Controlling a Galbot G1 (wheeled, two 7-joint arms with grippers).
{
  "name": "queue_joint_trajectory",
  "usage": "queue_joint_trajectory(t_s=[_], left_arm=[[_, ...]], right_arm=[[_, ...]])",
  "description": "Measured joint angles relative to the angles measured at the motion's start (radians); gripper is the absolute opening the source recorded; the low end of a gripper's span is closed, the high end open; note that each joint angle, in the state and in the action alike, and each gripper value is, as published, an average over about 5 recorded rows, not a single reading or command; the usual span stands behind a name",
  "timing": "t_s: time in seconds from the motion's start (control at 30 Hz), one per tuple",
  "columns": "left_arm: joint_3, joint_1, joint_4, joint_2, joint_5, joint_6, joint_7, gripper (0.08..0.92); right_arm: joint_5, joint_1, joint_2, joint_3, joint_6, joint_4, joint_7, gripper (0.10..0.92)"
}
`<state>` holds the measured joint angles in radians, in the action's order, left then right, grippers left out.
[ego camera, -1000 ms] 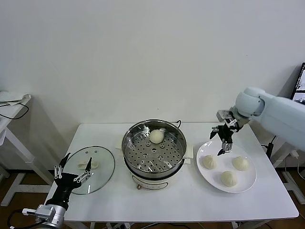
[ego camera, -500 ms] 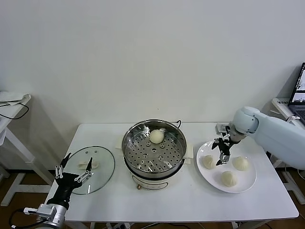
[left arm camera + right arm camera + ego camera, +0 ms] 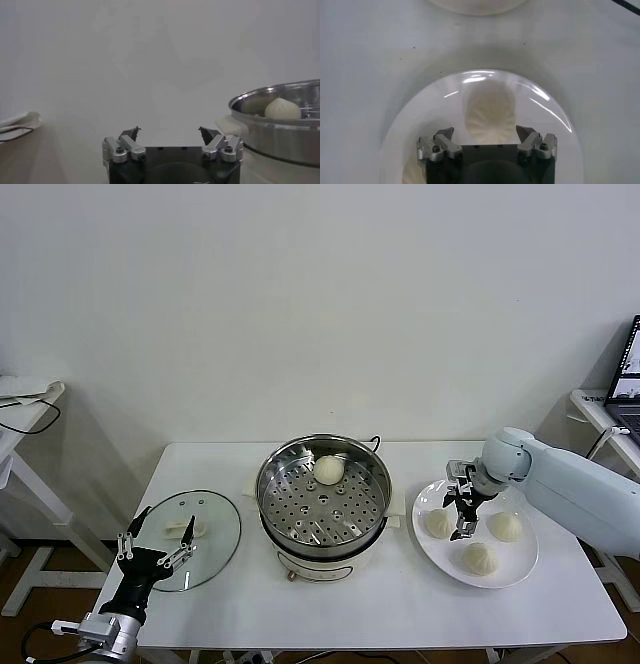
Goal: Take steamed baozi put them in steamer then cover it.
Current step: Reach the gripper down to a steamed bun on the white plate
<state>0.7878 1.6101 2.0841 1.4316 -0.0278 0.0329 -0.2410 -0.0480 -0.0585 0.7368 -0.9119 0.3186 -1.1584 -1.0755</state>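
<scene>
The steamer (image 3: 323, 502) stands mid-table with one baozi (image 3: 328, 469) on its perforated tray. Three more baozi (image 3: 437, 523) (image 3: 504, 526) (image 3: 478, 557) lie on a white plate (image 3: 522, 564) to its right. My right gripper (image 3: 462, 514) hangs open low over the plate, between the two far buns. In the right wrist view its open fingers (image 3: 485, 134) frame one baozi (image 3: 489, 110) just beyond the tips, not touching it. My left gripper (image 3: 155, 552) is open and empty at the front left by the glass lid (image 3: 210, 536). The left wrist view shows it (image 3: 170, 132) beside the steamer (image 3: 280, 135).
The lid lies flat on the table's left part, white handle (image 3: 190, 527) up. A side table (image 3: 25, 399) stands off to the left and a laptop (image 3: 628, 374) at the right edge. The white table (image 3: 400, 604) has bare room in front of the steamer.
My right gripper has come down and slightly nearer, from above the plate's far rim to low over the buns. The left arm has not moved.
</scene>
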Motion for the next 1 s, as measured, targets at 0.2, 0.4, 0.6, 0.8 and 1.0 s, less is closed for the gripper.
queue_joint_trajectory(t_s=[0.2, 0.4, 0.6, 0.8, 1.0], left_arm=[[-0.002, -0.003, -0.006, 0.000, 0.000, 0.000, -0.001, 0.823], [-0.003, -0.006, -0.012, -0.001, 0.001, 0.001, -0.002, 0.823], [-0.003, -0.007, -0.016, -0.002, 0.001, 0.002, -0.002, 0.823], [-0.006, -0.008, -0.016, -0.001, 0.001, 0.002, -0.002, 0.823], [-0.006, -0.007, -0.015, 0.001, 0.001, 0.003, -0.002, 0.823]], right_arm=[[0.013, 0.016, 0.017, 0.010, -0.002, 0.019, 0.010, 0.823], [0.019, 0.027, 0.030, 0.017, -0.003, 0.031, 0.013, 0.823], [0.026, 0.032, 0.038, 0.022, -0.002, 0.037, 0.014, 0.804], [0.033, 0.034, 0.045, 0.025, -0.003, 0.043, 0.013, 0.726], [0.037, 0.035, 0.045, 0.028, -0.004, 0.043, 0.009, 0.696]])
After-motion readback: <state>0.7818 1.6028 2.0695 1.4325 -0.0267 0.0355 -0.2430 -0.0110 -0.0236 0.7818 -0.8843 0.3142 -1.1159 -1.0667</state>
